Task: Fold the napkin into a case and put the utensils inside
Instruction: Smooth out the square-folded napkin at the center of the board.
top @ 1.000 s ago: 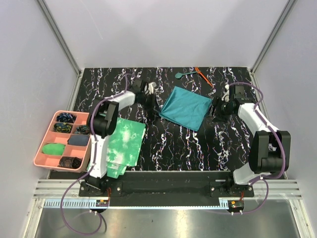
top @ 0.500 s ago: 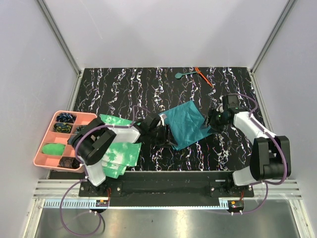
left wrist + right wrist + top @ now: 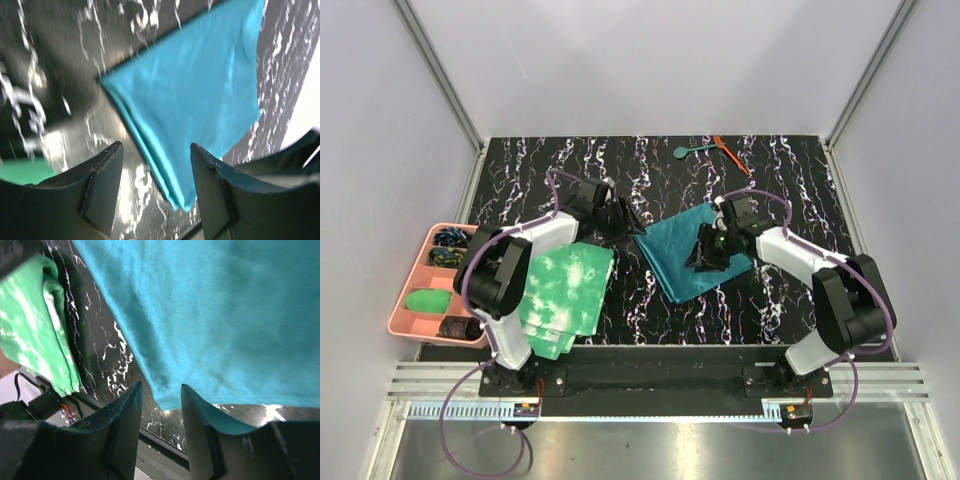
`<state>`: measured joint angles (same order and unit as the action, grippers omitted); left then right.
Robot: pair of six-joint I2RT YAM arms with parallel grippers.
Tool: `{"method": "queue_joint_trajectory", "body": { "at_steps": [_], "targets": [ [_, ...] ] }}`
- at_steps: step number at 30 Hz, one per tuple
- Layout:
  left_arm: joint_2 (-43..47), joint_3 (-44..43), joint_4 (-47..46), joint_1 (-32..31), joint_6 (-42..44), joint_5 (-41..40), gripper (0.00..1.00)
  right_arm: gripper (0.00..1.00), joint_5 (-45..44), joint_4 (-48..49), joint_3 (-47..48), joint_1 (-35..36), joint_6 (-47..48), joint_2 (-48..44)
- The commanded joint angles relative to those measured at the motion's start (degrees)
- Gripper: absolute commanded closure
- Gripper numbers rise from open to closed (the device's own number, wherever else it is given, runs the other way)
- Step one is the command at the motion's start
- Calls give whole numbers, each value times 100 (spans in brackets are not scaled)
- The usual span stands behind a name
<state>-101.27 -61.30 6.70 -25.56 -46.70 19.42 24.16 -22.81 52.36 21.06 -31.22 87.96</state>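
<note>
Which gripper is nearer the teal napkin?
Right. The right gripper is over the napkin; the left gripper sits just off its left corner.

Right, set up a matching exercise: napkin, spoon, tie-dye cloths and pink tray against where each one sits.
Things
1. napkin
2. teal spoon
3. tie-dye cloths
4. pink tray

Places
A. at the far edge of the table, beside the orange-red stick
B. off the left side of the marbled top, towards the near end
C. in the middle of the marbled top
D. on the near-left part of the marbled top, stacked next to the tray

Pairs: 1-C, 2-A, 3-D, 4-B
</note>
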Motion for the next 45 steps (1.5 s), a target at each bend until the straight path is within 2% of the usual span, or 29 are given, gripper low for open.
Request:
{"method": "queue_joint_trajectory", "body": {
  "at_steps": [1,4,10,27,36,40,45],
  "targets": [
    [-568,-575,437,7,451,63,43,55,124,409,196,258,-226,230],
    [-744,-769,481,-1,477,-26,52,55,97,444,187,346,-226,265],
    [-815,-761,271,7,214,-149,60,56,62,523,196,469,-253,440],
    [-1149,-998,24,42,-120,-202,70,58,80,567,266,619,-279,582],
    [-1043,-981,16,104,-217,-202,70,58,88,558,301,671,-279,599],
    [-991,-963,59,130,-200,-211,66,58,80,532,301,663,-270,591],
    [-859,-954,33,139,-208,-290,65,58,53,541,292,671,-270,608]
  ]
}}
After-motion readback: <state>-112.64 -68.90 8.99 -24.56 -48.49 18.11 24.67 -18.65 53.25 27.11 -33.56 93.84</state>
